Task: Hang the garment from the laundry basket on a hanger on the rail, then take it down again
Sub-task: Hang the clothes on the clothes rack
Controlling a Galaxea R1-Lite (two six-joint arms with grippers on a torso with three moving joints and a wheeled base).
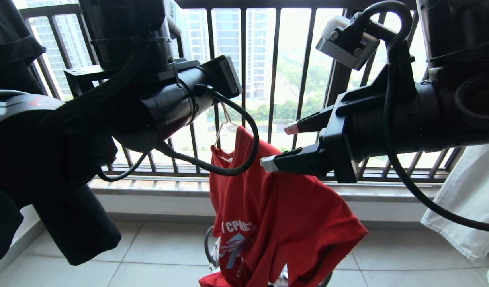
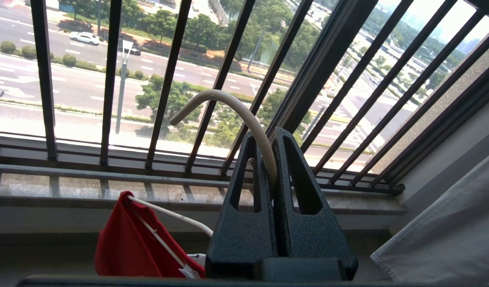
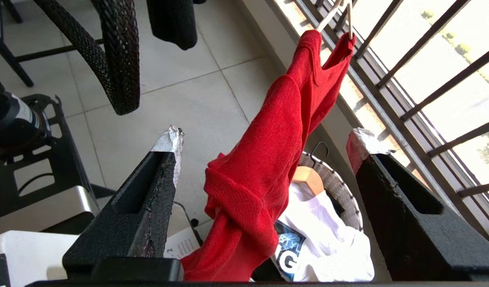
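We see the dark barred window railing [image 1: 268, 79] across the whole back of the scene, with pale floor tiles [image 1: 149, 255] below it. Our two arms fill the foreground. The red garment [image 1: 276, 215] hangs between them in front of the railing, its neck draped over the thin white hanger [image 1: 222, 126] and its lower end falling into the laundry basket [image 3: 336, 187] on the floor. A white printed T-shirt [image 3: 328, 247] and a light-wood hanger [image 3: 308, 179] lie in that basket. A black shirt [image 1: 13, 44] hangs at the far left and a white cloth [image 1: 467, 199] at the far right. Our left gripper [image 2: 273, 159] is pinched tight on the hanger's curved hook, holding it up. Our right gripper [image 1: 282, 145] stands just beside the garment's shoulder, fingers spread wide and holding nothing.
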